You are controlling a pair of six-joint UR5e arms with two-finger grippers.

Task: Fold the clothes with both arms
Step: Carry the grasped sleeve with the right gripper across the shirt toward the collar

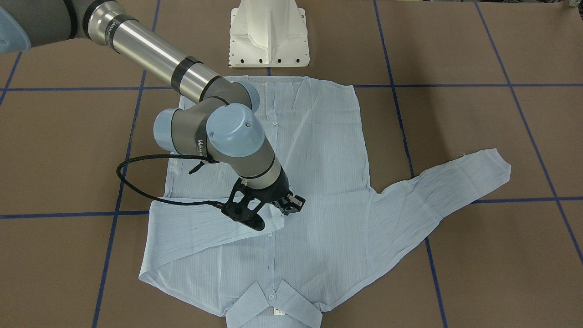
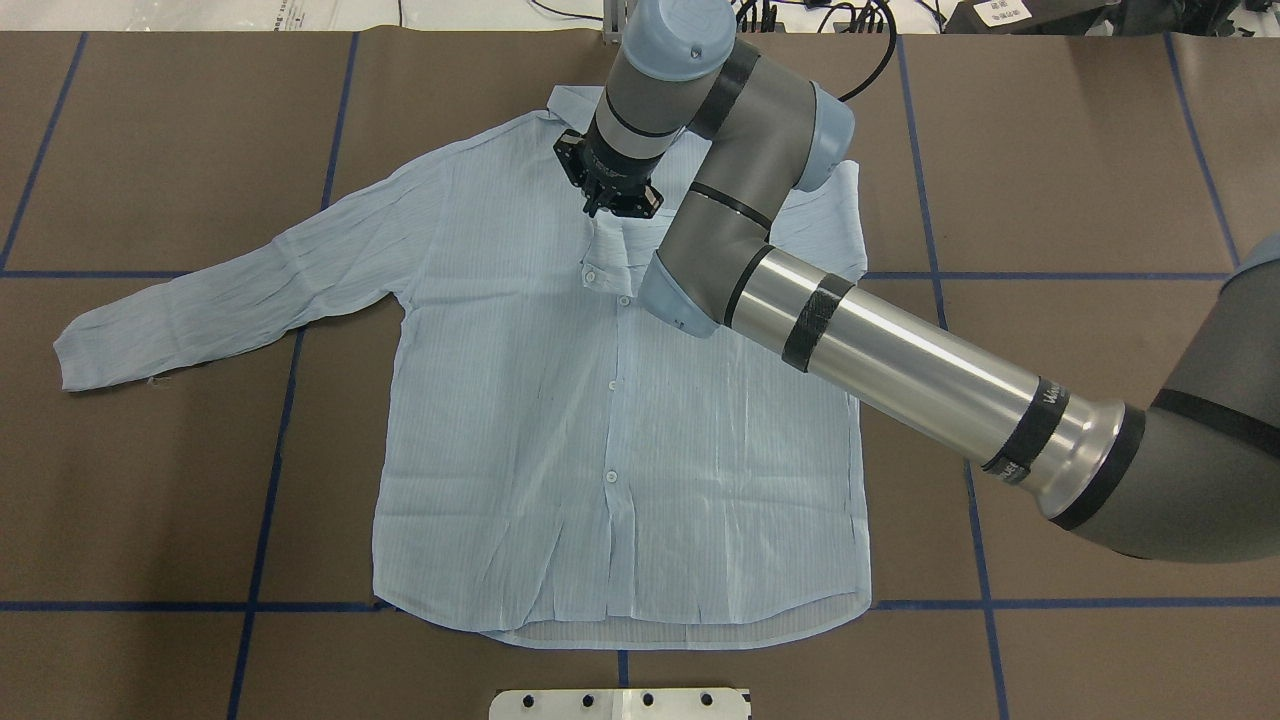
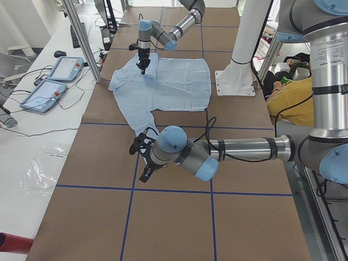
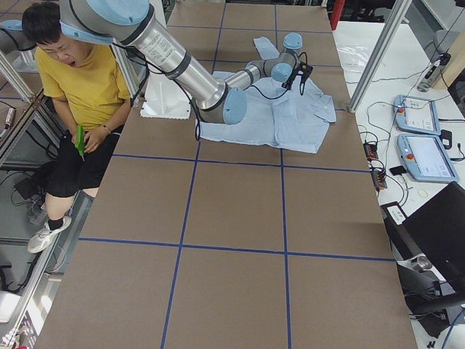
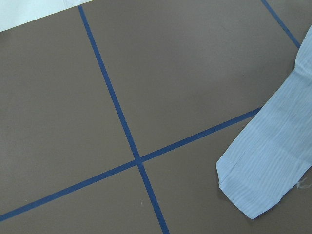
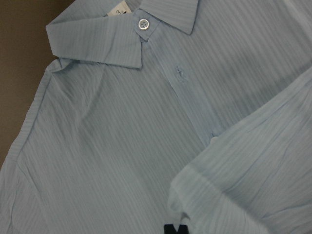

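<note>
While right hand (image 2: 612,203) pinches the folded cuff (image 6: 204,195) over the chest | shirt (image 1: 319,173) flat on bench (image 1: 455,273) | spread sleeve (image 2: 230,300) runs robot's-left, left hand (image 3: 140,160) nearest its end, wide open

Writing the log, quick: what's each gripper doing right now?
Left gripper: wide open; it shows only in the side view.
Right gripper: closed on the sleeve cuff of the shirt.

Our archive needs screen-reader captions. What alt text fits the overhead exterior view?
A light-blue striped button-up shirt lies flat on a brown table, one sleeve folded across its chest. The right gripper hangs by that sleeve's cuff.
</note>
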